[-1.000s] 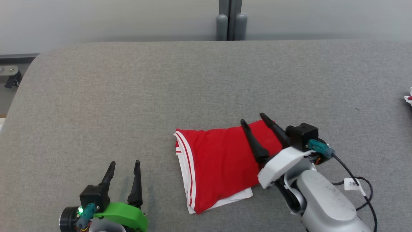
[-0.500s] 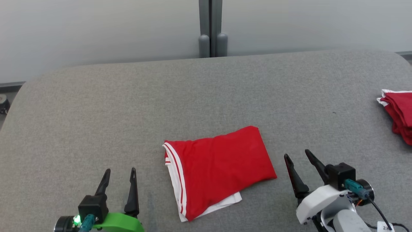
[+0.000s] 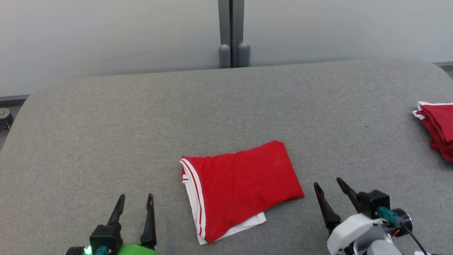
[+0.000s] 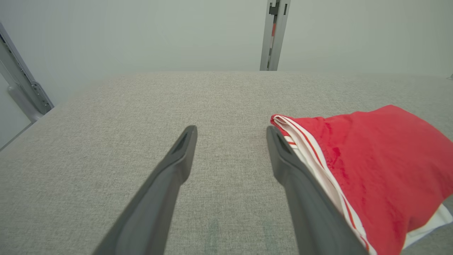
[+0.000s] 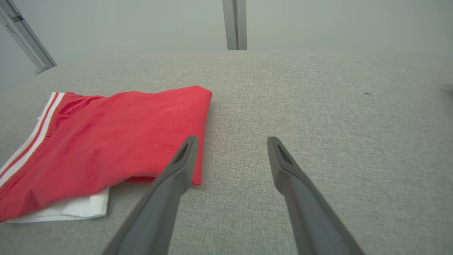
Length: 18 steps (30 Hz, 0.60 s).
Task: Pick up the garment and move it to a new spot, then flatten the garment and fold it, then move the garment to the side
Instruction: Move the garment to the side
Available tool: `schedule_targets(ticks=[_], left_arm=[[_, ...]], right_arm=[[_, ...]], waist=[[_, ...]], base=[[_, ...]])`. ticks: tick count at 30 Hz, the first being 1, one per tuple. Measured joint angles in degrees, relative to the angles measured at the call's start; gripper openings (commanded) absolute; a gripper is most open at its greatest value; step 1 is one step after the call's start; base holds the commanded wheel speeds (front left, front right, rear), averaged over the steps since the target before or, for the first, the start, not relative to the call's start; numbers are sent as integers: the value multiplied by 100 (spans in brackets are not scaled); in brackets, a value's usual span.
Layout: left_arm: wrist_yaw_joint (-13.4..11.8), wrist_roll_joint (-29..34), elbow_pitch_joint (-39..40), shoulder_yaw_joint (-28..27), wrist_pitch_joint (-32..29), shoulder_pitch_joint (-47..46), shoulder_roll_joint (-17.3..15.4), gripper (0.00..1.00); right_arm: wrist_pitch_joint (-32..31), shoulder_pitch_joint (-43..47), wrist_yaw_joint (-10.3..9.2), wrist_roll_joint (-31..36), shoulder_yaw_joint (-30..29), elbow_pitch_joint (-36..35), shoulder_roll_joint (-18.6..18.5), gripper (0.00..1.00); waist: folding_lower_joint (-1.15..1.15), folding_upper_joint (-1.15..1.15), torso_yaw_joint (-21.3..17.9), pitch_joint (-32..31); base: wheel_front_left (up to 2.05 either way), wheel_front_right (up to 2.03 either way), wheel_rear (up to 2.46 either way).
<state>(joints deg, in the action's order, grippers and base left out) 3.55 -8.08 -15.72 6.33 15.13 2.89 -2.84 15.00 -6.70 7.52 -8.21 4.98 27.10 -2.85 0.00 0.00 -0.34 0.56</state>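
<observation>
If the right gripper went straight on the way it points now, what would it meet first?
Likely only the bare grey table: the right gripper points past the garment, which lies to its left. How low it aims is unclear.

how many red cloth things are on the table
2. The folded garment lies front and centre on the grey table. A second red-and-white bundle sits at the table's far right, cut off by the picture's edge, so more could be hidden there.

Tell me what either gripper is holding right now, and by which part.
Nothing is held. The left gripper and right gripper stand open, apart from the folded garment.
</observation>
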Motion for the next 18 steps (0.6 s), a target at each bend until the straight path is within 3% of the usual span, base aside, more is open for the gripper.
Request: schedule_targets(ticks=[7, 16, 17, 18], left_arm=[[54, -144, 23, 153, 0, -430, 0, 100], [124, -201, -122, 259, 0, -695, -1, 100], [124, -211, -133, 255, -1, -696, -1, 100], [124, -212, -136, 254, 0, -696, -1, 100]], right_arm=[[0, -1107, 0, 187, 222, 492, -1, 100], [-129, -2022, 0, 403, 638, 2127, 4, 100], [-135, -2045, 0, 387, 651, 2265, 11, 94], [-129, -2079, 0, 374, 658, 2354, 8, 49]], waist=[[0, 0, 134, 402], [0, 0, 549, 876], [0, 0, 593, 905], [0, 0, 619, 923]], base=[[0, 0, 0], [0, 0, 0], [0, 0, 0], [0, 0, 0]])
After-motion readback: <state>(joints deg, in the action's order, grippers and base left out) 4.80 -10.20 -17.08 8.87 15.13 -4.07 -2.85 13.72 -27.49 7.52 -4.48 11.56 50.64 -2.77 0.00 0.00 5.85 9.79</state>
